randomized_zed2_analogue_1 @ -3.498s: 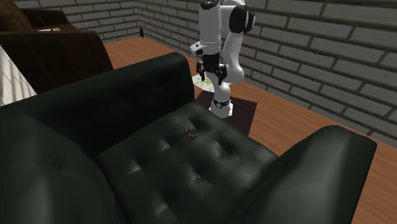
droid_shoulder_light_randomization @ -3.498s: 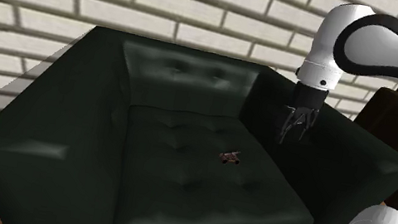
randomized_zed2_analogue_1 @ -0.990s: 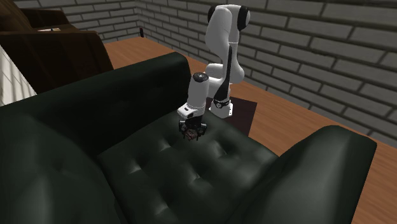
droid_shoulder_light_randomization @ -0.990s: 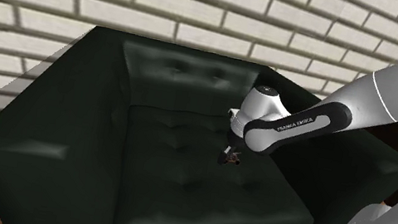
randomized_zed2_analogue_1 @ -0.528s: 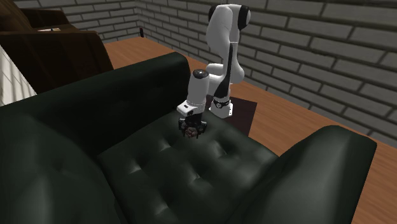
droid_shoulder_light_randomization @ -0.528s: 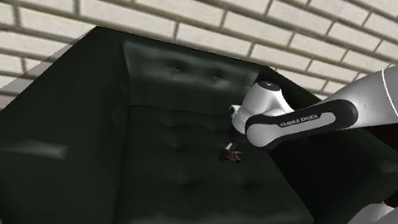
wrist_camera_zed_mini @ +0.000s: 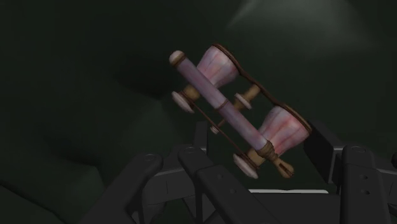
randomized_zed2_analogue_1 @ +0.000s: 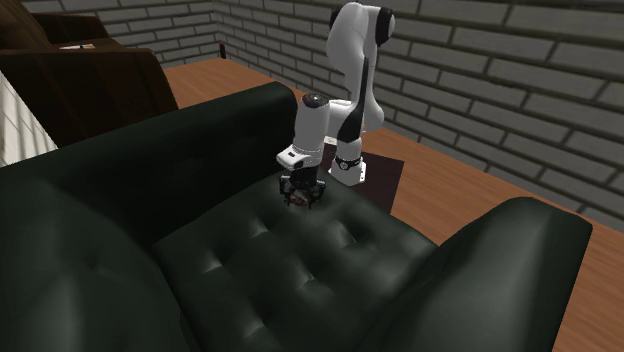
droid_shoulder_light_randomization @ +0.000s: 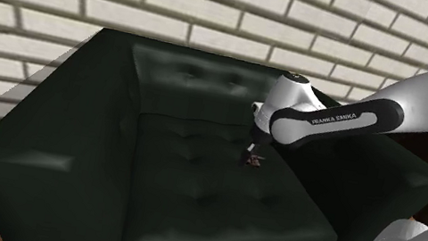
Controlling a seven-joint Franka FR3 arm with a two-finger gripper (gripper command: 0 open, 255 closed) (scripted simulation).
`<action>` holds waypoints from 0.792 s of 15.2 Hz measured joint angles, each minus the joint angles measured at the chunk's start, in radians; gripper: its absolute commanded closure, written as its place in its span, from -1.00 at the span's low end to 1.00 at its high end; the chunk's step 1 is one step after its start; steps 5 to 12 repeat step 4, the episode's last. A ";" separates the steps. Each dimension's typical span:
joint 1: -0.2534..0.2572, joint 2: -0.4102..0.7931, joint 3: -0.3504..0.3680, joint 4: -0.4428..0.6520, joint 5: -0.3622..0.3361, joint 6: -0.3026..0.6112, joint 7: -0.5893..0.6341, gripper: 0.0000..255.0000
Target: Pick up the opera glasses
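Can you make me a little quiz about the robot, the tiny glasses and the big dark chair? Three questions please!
1. True or false: the armchair is bright red.
2. What colour are the two barrels of the opera glasses? A) pink B) blue C) yellow
3. Fill in the gap: the gripper is shut on the ____.

Key: 1 false, it is very dark. 2 A. 3 opera glasses.

Claw (droid_shoulder_light_randomization: pixel 253 155) with opera glasses (wrist_camera_zed_mini: pixel 226 112) now slightly higher than before.
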 measured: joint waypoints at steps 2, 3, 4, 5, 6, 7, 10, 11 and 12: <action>0.001 -0.016 0.000 0.014 0.003 -0.029 -0.005 1.00; 0.001 -0.022 -0.001 0.023 0.005 -0.045 -0.007 1.00; 0.002 -0.027 0.000 0.026 0.006 -0.053 -0.009 1.00; 0.002 -0.027 0.000 0.026 0.006 -0.053 -0.009 1.00; 0.002 -0.027 0.000 0.026 0.006 -0.053 -0.009 1.00; 0.002 -0.027 0.000 0.026 0.006 -0.053 -0.009 1.00; 0.002 -0.027 0.000 0.026 0.006 -0.053 -0.009 1.00; 0.002 -0.027 0.000 0.026 0.006 -0.053 -0.009 1.00; 0.002 -0.027 0.000 0.026 0.006 -0.053 -0.009 1.00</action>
